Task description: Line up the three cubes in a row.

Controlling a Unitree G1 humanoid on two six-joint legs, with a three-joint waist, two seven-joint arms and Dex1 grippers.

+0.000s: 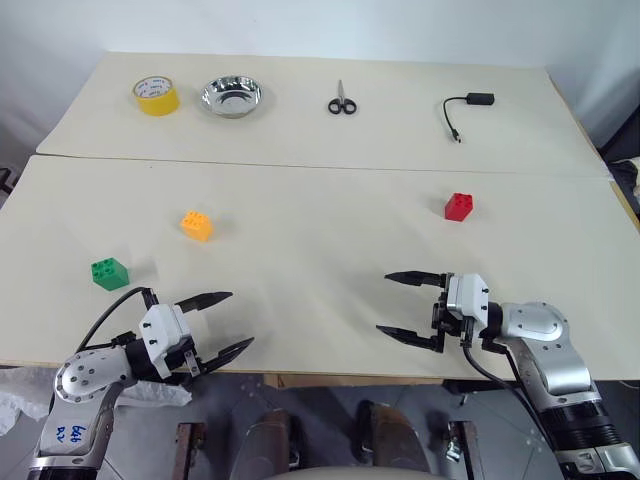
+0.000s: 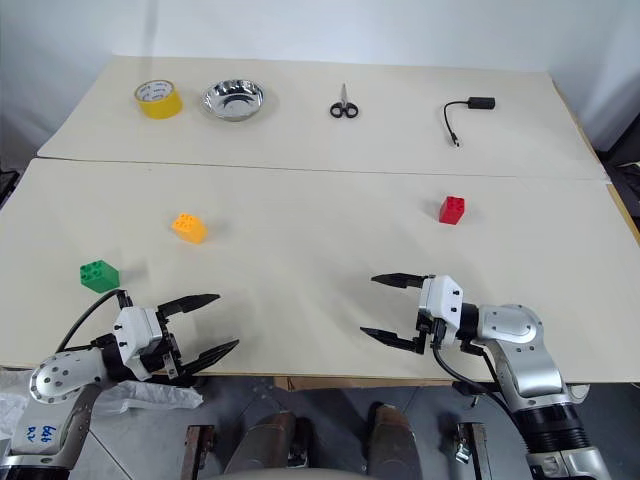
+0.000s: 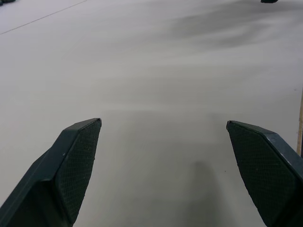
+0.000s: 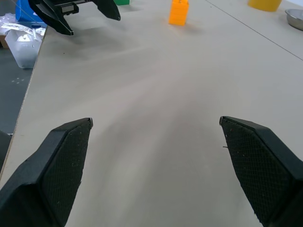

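Observation:
Three studded cubes lie apart on the near table. The green cube (image 1: pixel 109 272) sits at the left, the orange-yellow cube (image 1: pixel 196 225) a little farther back and right of it, and the red cube (image 1: pixel 459 206) far off on the right. My left gripper (image 1: pixel 234 321) hovers open at the table's front edge, below and right of the green cube, with nothing between its fingers. My right gripper (image 1: pixel 392 303) stands open near the front edge, pointing left, well in front of the red cube and empty. The right wrist view shows the orange-yellow cube (image 4: pixel 178 12) and the left gripper (image 4: pixel 92 18).
On the far table stand a yellow tape roll (image 1: pixel 157 95), a steel bowl (image 1: pixel 231 96), scissors (image 1: pixel 342 102) and a black adapter with cable (image 1: pixel 468 106). A seam (image 1: pixel 320 167) divides the two tables. Crumpled white plastic (image 1: pixel 15 400) lies below the front left edge.

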